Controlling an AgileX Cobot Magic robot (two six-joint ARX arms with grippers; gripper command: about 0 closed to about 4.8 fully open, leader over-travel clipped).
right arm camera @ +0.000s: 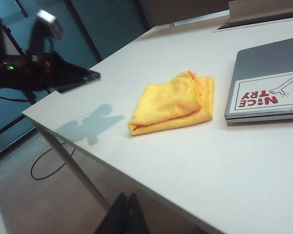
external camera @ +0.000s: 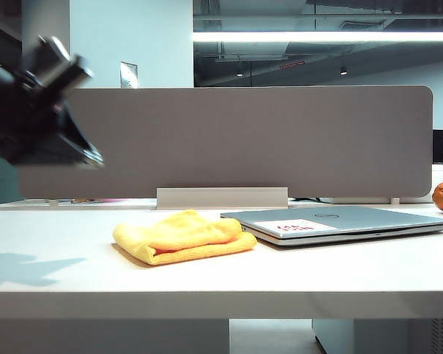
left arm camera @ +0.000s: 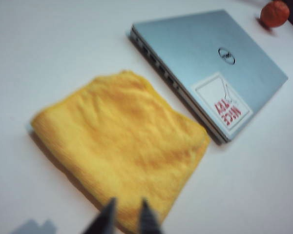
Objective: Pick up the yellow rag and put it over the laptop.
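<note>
Rag (external camera: 183,237) folded at centre of table (external camera: 59,251), just left of laptop (external camera: 340,223) | left gripper (left arm camera: 126,218) upper left in exterior view, slightly parted, empty | right gripper (right arm camera: 127,214) closed, empty, off table edge

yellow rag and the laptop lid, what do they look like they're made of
The yellow rag looks like soft microfibre or terry cloth: a matte, fuzzy surface, rounded folds and a limp, thick edge. The laptop lid looks like brushed or anodised metal, possibly painted plastic: flat, silver-grey, with a soft sheen and crisp edges. Its white sticker with red print looks like glossy paper or vinyl.
</note>
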